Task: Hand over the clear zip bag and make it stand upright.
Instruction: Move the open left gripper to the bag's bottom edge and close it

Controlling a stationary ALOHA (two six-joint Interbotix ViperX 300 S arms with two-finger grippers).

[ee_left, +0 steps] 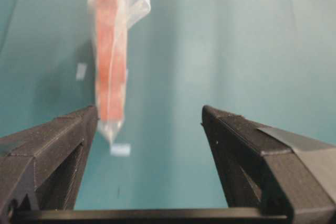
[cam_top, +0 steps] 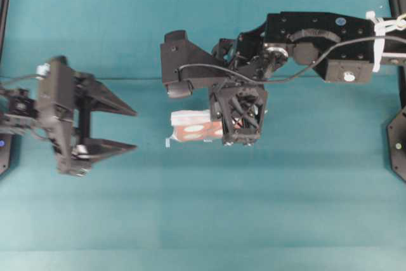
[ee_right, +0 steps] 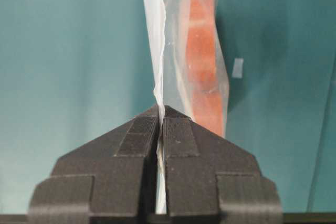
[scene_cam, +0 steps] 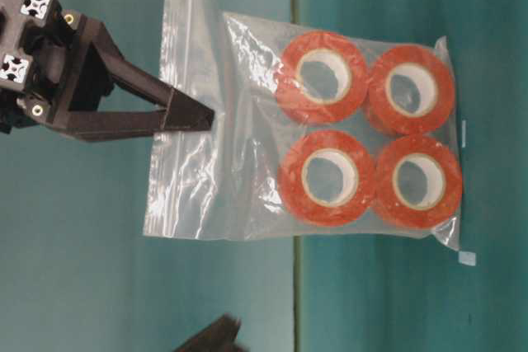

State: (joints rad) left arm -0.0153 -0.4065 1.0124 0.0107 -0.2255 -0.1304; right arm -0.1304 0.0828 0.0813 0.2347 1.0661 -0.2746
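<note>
Right tool [ee_right: 160, 121] pinches the clear zip bag [scene_cam: 247, 129] aloft — left tool [cam_top: 130, 130] gapes wide, apart from it.

Matte black arms [cam_top: 317, 36] — ribbed wedge fingers [ee_right: 181, 145], looping black cable [cam_top: 279, 79], white tie [cam_top: 379, 30].

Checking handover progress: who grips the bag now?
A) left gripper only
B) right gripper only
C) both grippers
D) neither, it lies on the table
B: the right gripper is shut on the bag near its zip edge, while the left gripper stands open with the bag beyond its fingers, untouched.
</note>
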